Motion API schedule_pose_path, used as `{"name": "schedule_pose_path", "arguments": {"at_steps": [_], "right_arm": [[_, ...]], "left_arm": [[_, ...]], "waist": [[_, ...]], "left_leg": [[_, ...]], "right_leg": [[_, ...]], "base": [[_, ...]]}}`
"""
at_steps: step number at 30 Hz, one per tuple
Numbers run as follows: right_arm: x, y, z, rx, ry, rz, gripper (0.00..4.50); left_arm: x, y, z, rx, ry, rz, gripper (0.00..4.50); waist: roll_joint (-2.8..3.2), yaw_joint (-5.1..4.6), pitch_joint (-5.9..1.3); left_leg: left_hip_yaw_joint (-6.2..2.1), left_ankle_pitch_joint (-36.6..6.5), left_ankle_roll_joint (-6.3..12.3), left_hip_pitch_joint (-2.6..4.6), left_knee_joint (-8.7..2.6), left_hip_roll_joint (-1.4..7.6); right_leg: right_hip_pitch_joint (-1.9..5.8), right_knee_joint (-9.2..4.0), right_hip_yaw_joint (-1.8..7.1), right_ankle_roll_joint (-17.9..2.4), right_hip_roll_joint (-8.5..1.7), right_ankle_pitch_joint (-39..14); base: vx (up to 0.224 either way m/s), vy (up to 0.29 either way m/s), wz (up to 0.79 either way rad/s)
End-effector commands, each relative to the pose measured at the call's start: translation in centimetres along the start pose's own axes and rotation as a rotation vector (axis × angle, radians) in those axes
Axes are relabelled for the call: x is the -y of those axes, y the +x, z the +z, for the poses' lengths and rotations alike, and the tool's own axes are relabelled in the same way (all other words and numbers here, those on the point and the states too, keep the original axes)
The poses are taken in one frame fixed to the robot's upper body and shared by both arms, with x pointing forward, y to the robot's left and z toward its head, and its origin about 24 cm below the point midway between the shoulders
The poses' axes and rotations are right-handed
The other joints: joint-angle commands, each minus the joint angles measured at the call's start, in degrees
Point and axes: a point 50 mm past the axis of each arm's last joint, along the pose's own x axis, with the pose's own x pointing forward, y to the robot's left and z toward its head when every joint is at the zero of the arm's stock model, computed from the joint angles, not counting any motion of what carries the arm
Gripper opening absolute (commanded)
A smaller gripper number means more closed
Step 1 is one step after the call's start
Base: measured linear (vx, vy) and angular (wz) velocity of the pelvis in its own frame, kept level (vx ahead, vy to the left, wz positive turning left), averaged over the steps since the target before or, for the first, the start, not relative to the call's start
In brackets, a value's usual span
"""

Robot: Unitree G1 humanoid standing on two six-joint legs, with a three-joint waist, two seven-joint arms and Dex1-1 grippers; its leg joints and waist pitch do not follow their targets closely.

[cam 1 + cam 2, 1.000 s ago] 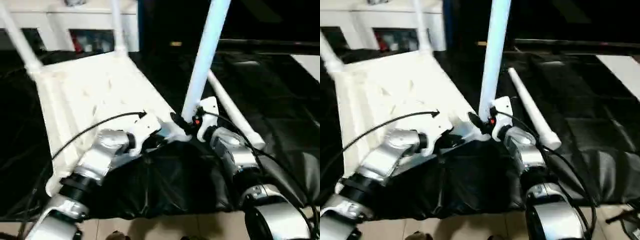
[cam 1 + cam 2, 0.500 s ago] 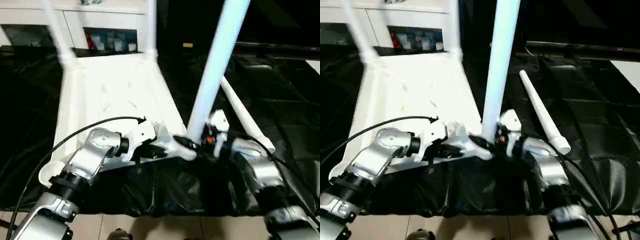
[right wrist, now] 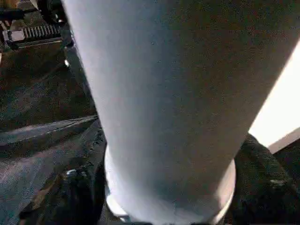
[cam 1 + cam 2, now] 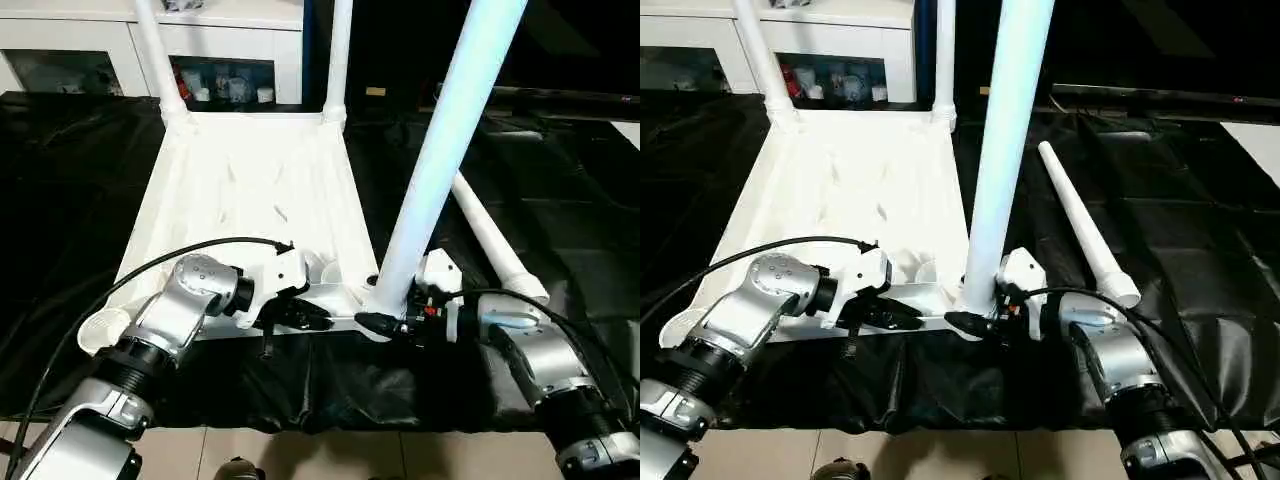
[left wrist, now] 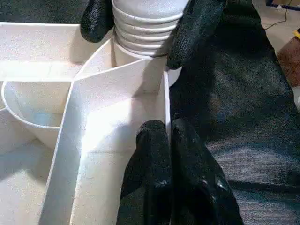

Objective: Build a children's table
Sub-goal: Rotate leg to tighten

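White plastic table top [image 4: 250,200], ribbed underside, with white legs; the near upright leg [image 4: 440,160] reads pale bluish-white, and a loose white leg [image 4: 495,245] lies on the glossy black sheet [image 4: 60,200] by its right edge. Both grippers have black fingers [image 5: 159,178] on silver forearms [image 4: 180,310]. Back cabinet [image 4: 240,40] white, shelf items maybe red and blue, too small to tell.

Four legs [image 4: 440,150]; one top [image 4: 250,200]
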Motion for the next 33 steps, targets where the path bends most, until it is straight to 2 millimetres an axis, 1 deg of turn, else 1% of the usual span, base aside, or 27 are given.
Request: {"name": "schedule_pose_path", "arguments": {"at_steps": [1,5,6,7,8,9,10,12,13,14,15,16,17,18,20,22,23,24,26,28,29,30,31,32,33], "right_arm": [[0.0,-0.1,0.1,-0.011,-0.004,-0.001,2.87],[-0.3,0.2,0.0,-0.001,0.003,0.009,2.77],[-0.4,0.3,-0.1,0.004,0.009,0.004,2.76],[-0.3,0.6,-0.2,0.017,0.028,-0.037,2.74],[-0.2,0.9,-0.2,0.024,0.041,-0.066,2.74],[0.1,1.4,-0.4,0.022,0.069,-0.142,2.74],[0.2,1.5,-0.5,0.022,0.076,-0.159,2.74],[0.7,2.5,-0.8,0.014,0.107,-0.290,2.74],[0.9,2.8,-1.0,0.011,0.124,-0.332,2.73],[1.0,3.7,-1.3,0.009,0.163,-0.408,2.73],[1.0,4.1,-1.4,0.009,0.178,-0.439,2.73],[1.1,4.5,-1.5,0.006,0.199,-0.465,2.73],[1.1,5.0,-1.6,0.005,0.219,-0.491,2.73],[1.2,5.4,-1.6,0.003,0.236,-0.532,2.73],[1.2,6.4,-1.3,0.009,0.259,-0.600,2.73],[0.9,7.2,-0.6,0.052,0.241,-0.580,2.73],[0.9,7.3,-0.5,0.061,0.236,-0.574,3.29],[0.9,7.2,-0.4,0.076,0.242,-0.564,3.43],[0.9,7.1,-0.2,0.095,0.242,-0.553,3.43],[1.0,6.7,0.0,0.100,0.206,-0.538,3.78],[1.1,6.5,0.1,0.101,0.188,-0.534,3.78],[1.2,5.9,0.3,0.100,0.158,-0.518,3.96],[1.3,5.7,0.3,0.099,0.148,-0.511,3.96],[1.3,5.0,0.4,0.084,0.100,-0.474,3.96],[1.3,4.8,0.4,0.081,0.088,-0.462,3.96]], "left_arm": [[0.4,0.7,1.1,0.018,0.057,-0.099,0.00],[0.3,0.8,1.0,0.022,0.050,-0.080,0.00],[0.2,1.0,1.0,0.026,0.047,-0.063,0.00],[-0.2,1.3,1.1,0.029,0.027,0.003,0.00],[-0.5,1.5,1.2,0.029,0.012,0.048,0.00],[-0.9,2.0,1.4,0.029,0.003,0.105,0.00],[-1.0,2.1,1.4,0.029,0.002,0.118,0.00],[-1.3,2.9,2.0,0.042,-0.025,0.188,0.00],[-1.4,3.3,2.2,0.051,-0.037,0.211,0.00],[-1.5,4.3,2.8,0.072,-0.064,0.264,0.00],[-1.5,4.7,3.0,0.080,-0.075,0.289,0.00],[-1.5,5.2,3.2,0.086,-0.087,0.307,0.00],[-1.6,5.6,3.4,0.093,-0.099,0.333,0.00],[-1.6,6.1,3.7,0.106,-0.112,0.353,0.00],[-1.4,7.1,4.1,0.116,-0.116,0.376,0.00],[-0.8,7.8,4.1,0.093,-0.072,0.341,0.00],[-0.7,7.9,4.0,0.087,-0.063,0.334,0.00],[-0.6,7.8,4.0,0.092,-0.066,0.323,0.00],[-0.4,7.6,4.1,0.104,-0.067,0.303,0.00],[-0.3,7.3,4.0,0.105,-0.050,0.270,0.00],[-0.2,7.2,3.9,0.103,-0.041,0.253,0.00],[0.1,6.8,3.9,0.108,-0.021,0.208,0.00],[0.2,6.7,3.8,0.108,-0.018,0.194,0.00],[0.4,6.3,3.7,0.110,0.002,0.152,0.00],[0.5,6.1,3.7,0.111,0.007,0.140,0.00]], "waist": [[0.34,-0.15,-4.20],[0.35,-0.11,-4.24],[0.26,-0.09,-4.26],[0.32,-0.06,-4.26],[0.34,-0.14,-4.09],[0.13,-0.21,-3.94],[0.19,-0.27,-3.88],[0.06,-0.47,-3.73],[-0.10,-0.69,-3.75],[0.05,-1.01,-3.77],[0.01,-1.42,-3.72],[-0.16,-1.59,-3.83],[-0.07,-1.64,-3.83],[-0.11,-1.73,-3.78],[-0.16,-1.95,-3.85],[-0.07,-1.88,-4.00],[-0.04,-1.89,-4.05],[0.01,-1.88,-4.09],[0.16,-1.91,-4.05],[0.14,-1.88,-4.18],[0.21,-1.90,-4.18],[0.19,-1.88,-4.23],[0.15,-1.83,-4.22],[0.24,-1.65,-4.23],[0.17,-1.62,-4.34]], "left_leg": [[0.26,-12.75,2.10,0.86,-3.44,0.98],[0.25,-12.49,2.04,0.83,-3.42,0.99],[0.24,-12.35,2.03,0.79,-3.40,0.98],[0.24,-12.37,2.01,0.85,-3.42,1.00],[0.29,-13.12,1.78,0.91,-3.49,1.01],[0.24,-14.69,1.27,1.03,-3.67,0.96],[0.16,-15.03,0.76,0.99,-3.79,0.97],[-0.02,-17.66,-0.47,1.24,-3.92,0.80],[-0.02,-17.36,-0.88,1.14,-3.94,0.87],[-0.18,-17.35,-1.25,1.08,-4.02,0.80],[-0.17,-17.89,-1.42,1.19,-3.95,0.71],[-0.19,-17.63,-1.06,1.04,-3.88,0.59],[-0.15,-17.41,-0.90,1.02,-3.86,0.60],[-0.16,-17.29,-0.66,1.01,-3.88,0.59],[-0.15,-17.07,-0.44,0.90,-3.87,0.46],[-0.07,-16.35,0.28,0.83,-3.77,0.47],[-0.03,-16.16,0.50,0.79,-3.71,0.45],[-0.01,-15.78,0.77,0.75,-3.75,0.50],[-0.02,-15.91,1.04,0.70,-3.82,0.55],[0.01,-15.65,1.20,0.72,-3.74,0.56],[0.02,-15.35,1.33,0.68,-3.78,0.62],[-0.01,-15.25,1.50,0.68,-3.79,0.64],[0.05,-15.02,1.70,0.69,-3.75,0.66],[0.13,-14.48,2.02,0.80,-3.66,0.72],[0.08,-13.16,2.28,0.49,-3.63,0.68]], "right_leg": [[3.29,-3.87,2.07,-12.88,-2.28,-8.89],[3.32,-3.80,2.07,-12.93,-2.28,-8.78],[3.37,-3.75,2.06,-12.94,-2.30,-8.71],[3.34,-3.77,2.06,-12.93,-2.30,-8.75],[3.16,-3.94,2.09,-12.82,-2.27,-9.58],[3.22,-4.27,2.06,-12.26,-2.36,-12.52],[3.25,-4.28,2.08,-11.85,-2.45,-13.93],[3.09,-5.10,2.01,-9.61,-2.71,-21.20],[3.09,-5.02,2.10,-9.27,-2.75,-21.55],[3.07,-5.09,2.00,-8.93,-2.73,-22.44],[2.85,-5.33,1.94,-8.64,-2.65,-23.32],[3.06,-5.44,1.89,-8.20,-2.62,-23.68],[2.97,-5.42,1.96,-8.16,-2.56,-23.28],[2.86,-5.49,1.92,-7.98,-2.50,-23.30],[2.89,-5.60,1.84,-7.63,-2.45,-23.67],[2.82,-5.62,1.96,-7.20,-2.49,-22.59],[2.85,-5.56,1.98,-7.24,-2.44,-22.03],[2.91,-5.40,1.99,-7.55,-2.32,-20.45],[2.91,-5.26,1.96,-8.08,-2.28,-19.07],[3.03,-5.12,1.99,-8.47,-2.30,-17.94],[3.02,-5.00,2.02,-8.83,-2.28,-16.88],[3.17,-4.92,1.96,-9.11,-2.28,-16.34],[3.14,-4.96,2.00,-9.21,-2.28,-15.96],[3.02,-4.85,2.10,-9.54,-2.28,-14.70],[3.43,-4.51,2.06,-9.82,-2.18,-12.52]], "base": [[0.000,0.000,0.00],[0.000,0.000,0.00],[0.000,0.000,0.00],[0.000,0.000,0.00],[0.000,0.000,0.00],[0.000,0.000,0.00],[0.000,0.000,0.00],[0.000,0.000,0.00],[0.000,0.000,0.00],[0.000,0.000,0.00],[0.000,0.000,0.00],[0.000,0.000,0.00],[0.000,0.000,0.00],[0.000,0.000,0.00],[0.000,0.000,0.00],[0.000,0.000,0.00],[0.000,0.000,0.00],[0.000,0.000,0.00],[0.000,0.000,0.00],[0.000,0.000,0.00],[0.000,0.000,0.00],[0.000,0.000,0.00],[0.000,0.000,0.00],[0.000,0.000,0.00],[0.000,0.000,0.00]]}}
